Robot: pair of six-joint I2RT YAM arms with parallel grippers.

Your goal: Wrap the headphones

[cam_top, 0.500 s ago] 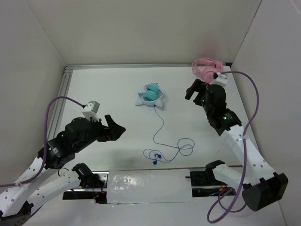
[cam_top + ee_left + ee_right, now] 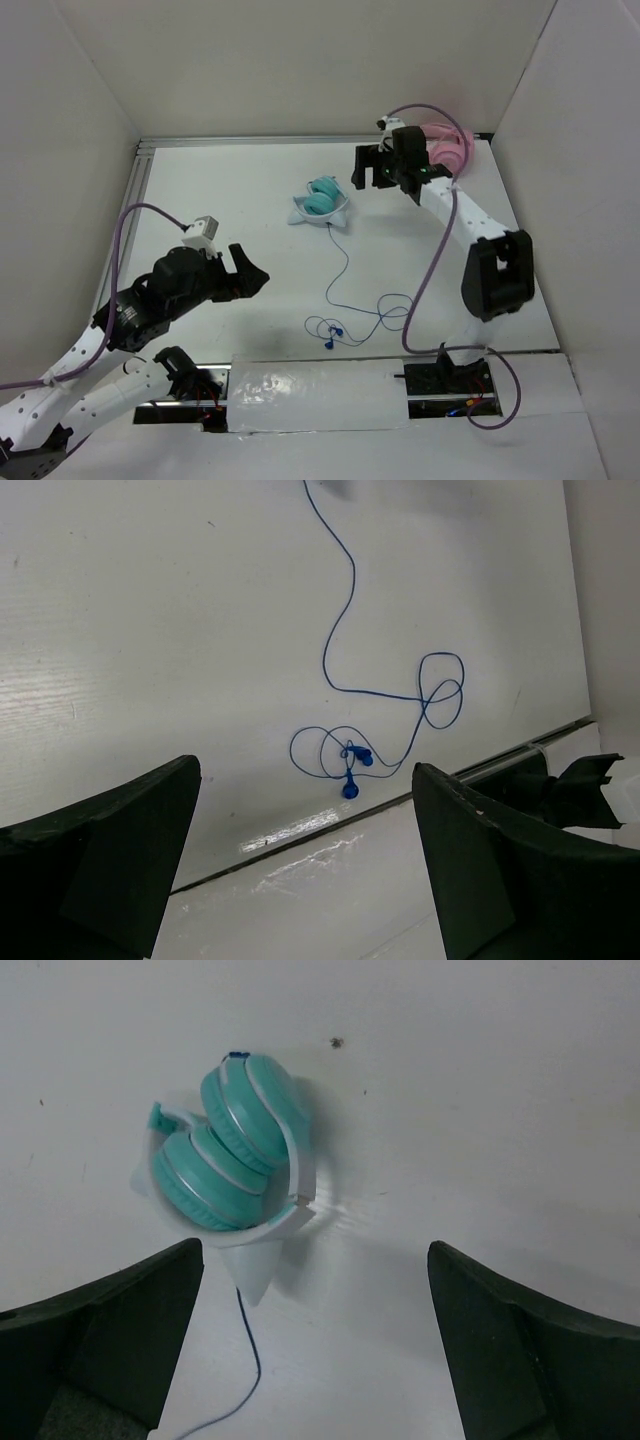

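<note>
The teal headphones (image 2: 322, 200) lay folded on the white table (image 2: 230, 190), toward 12 o'clock from its middle and well clear of every edge. In the right wrist view the headphones (image 2: 235, 1155) showed both round cups stacked close together, with the pale band curving round their 3 o'clock side.

The thin blue cable (image 2: 345, 262) left them toward 6 o'clock. It crossed bare table and ended in loose overlapping loops near the front edge. In the left wrist view the cable (image 2: 338, 630) made one small coil at 3 o'clock and a flatter one at 9 o'clock, and the blue plug (image 2: 349, 788) lay in the flatter coil, just short of the table's front lip.

The right gripper (image 2: 371, 176) hung at the headphones' 3 o'clock, near them but apart, its fingers spread wide and empty. Its own camera showed the gripper (image 2: 315, 1250) with the headphones above the gap between its fingers. Pink headphones (image 2: 447, 148) sat behind it in the far corner at 1 o'clock, close to the side wall.

The left gripper (image 2: 254, 277) hovered over the 8 o'clock part of the table, also wide open and holding nothing. From its wrist camera the gripper (image 2: 305, 770) looked toward the cable loops.

The teal headphones lay between the two grippers, with bare surface at 9 o'clock of the headphones out to the metal rail (image 2: 141, 180) along the left edge.
</note>
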